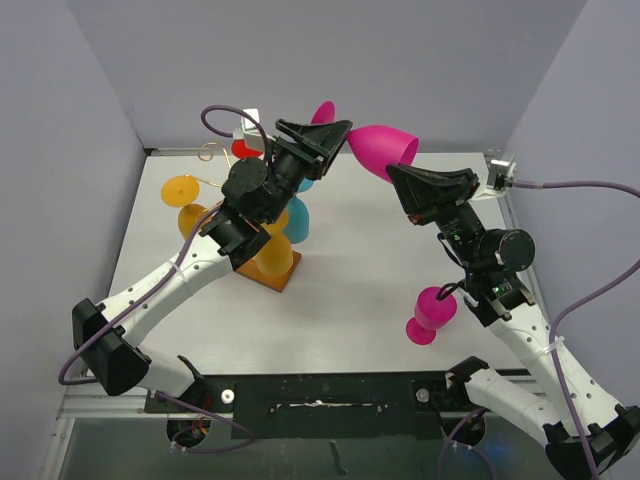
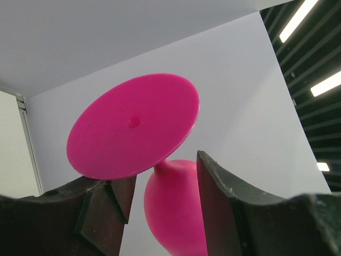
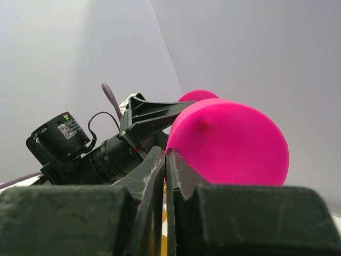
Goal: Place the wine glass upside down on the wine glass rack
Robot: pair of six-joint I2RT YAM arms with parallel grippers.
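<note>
Two end effectors share the raised pink wine glass [image 1: 380, 148]: the right end effector [image 1: 393, 170] is closed, pinching its bowl rim, the left end effector [image 2: 165, 173] stands parted astride its stem beside the foot, with the wine glass rack [image 1: 283, 279] below and behind the left one on the table [image 1: 380, 260].

That pink wine glass [image 1: 380, 148] reads as smooth moulded plastic, satin rather than shiny, its foot [image 2: 133, 125] carrying one small moulding dimple, and the second pink glass [image 1: 432, 312] down on the matt white table [image 1: 380, 250] looks the same stuff. The fingers [image 2: 234, 213] of the left gripper [image 2: 165, 173] are black, dull and grainy, speckled pale along the edges. The wine glass rack [image 1: 213, 152] is thin, bright gold wire on a brown, wood-looking base [image 1: 283, 278], and the arm shells [image 1: 180, 283] are smooth white plastic.
</note>
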